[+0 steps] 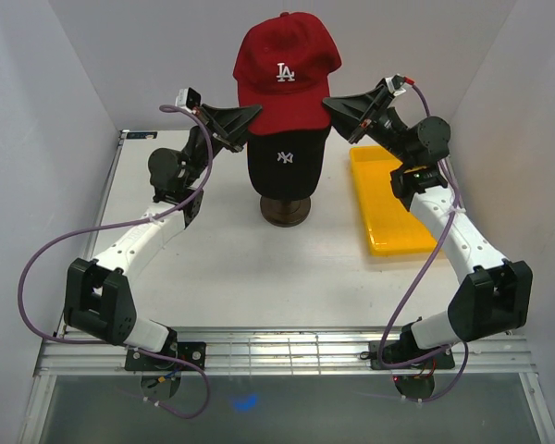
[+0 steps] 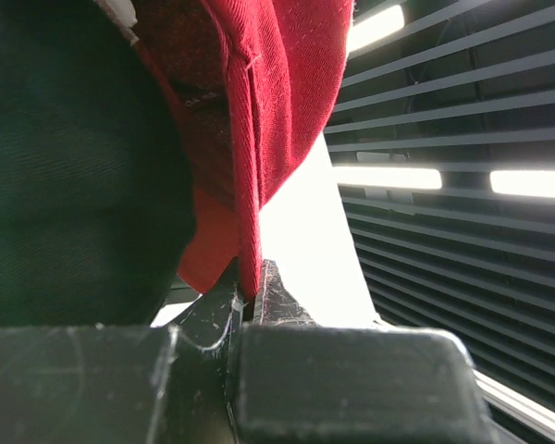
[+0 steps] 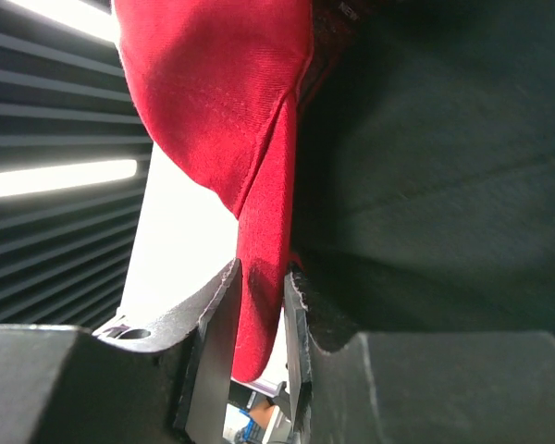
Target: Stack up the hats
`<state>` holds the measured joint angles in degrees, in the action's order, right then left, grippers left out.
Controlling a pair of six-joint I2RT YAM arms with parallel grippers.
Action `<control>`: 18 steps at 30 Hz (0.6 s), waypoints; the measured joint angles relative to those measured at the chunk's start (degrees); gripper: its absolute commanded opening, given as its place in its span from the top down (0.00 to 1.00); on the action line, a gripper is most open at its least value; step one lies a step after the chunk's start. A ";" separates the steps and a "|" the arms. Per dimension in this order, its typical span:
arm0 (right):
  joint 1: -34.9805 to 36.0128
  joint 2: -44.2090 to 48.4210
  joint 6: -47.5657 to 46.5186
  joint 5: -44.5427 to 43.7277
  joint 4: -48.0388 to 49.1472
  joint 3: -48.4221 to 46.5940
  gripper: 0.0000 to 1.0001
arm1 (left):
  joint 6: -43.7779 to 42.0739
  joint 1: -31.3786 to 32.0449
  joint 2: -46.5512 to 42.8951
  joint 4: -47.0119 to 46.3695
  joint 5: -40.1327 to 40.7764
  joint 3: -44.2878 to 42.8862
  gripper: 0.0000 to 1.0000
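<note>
A red cap (image 1: 287,69) with a white "LA" is held up between both grippers, just above a black "NY" cap (image 1: 287,162) that sits on top of a dark round base (image 1: 287,213). My left gripper (image 1: 254,113) is shut on the red cap's left lower edge (image 2: 250,231). My right gripper (image 1: 331,104) is part open around its right lower edge (image 3: 259,277). The black cap fills the left of the left wrist view (image 2: 74,166) and the right of the right wrist view (image 3: 444,166). No other caps show; the mannequin head is hidden under the black cap.
A yellow tray (image 1: 388,199) lies on the table to the right of the stack, under my right arm. White walls close in the back and both sides. A metal rail runs along the near edge.
</note>
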<state>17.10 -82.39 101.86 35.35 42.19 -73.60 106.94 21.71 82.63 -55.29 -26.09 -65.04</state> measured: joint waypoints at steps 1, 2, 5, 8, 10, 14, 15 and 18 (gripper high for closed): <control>0.02 0.39 0.00 -0.02 0.04 0.83 0.69 | 0.09 -0.04 0.00 0.00 -0.09 0.22 1.00; 0.02 0.70 0.00 -0.02 0.07 1.42 0.70 | 0.11 -0.15 -0.04 -0.02 -0.15 0.52 1.00; 0.00 1.60 0.00 -0.04 0.28 2.84 0.69 | 0.46 -0.24 -0.39 -0.04 -0.48 1.49 1.00; 0.02 2.23 0.00 -0.02 0.57 3.54 0.69 | 0.61 -0.28 -0.92 -0.04 -0.79 2.16 1.00; 0.02 2.71 0.00 0.09 1.25 4.20 0.69 | 0.63 -0.31 -1.25 -0.09 -1.25 2.45 1.00; 0.07 3.74 -0.02 0.44 1.88 5.75 0.69 | 0.70 -0.63 -1.51 -0.37 -2.62 2.64 1.00; 0.13 4.00 -0.02 0.50 2.03 6.25 0.69 | 0.72 -0.72 -1.51 -0.48 -3.10 2.71 1.00; 0.17 4.33 -0.02 0.74 2.84 7.39 0.69 | 0.85 -0.98 -1.51 -0.55 -4.24 2.95 1.00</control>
<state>17.28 -78.06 101.84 36.10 45.04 -66.22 107.79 20.73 81.12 -55.83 -30.33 -62.08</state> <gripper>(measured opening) 0.312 0.074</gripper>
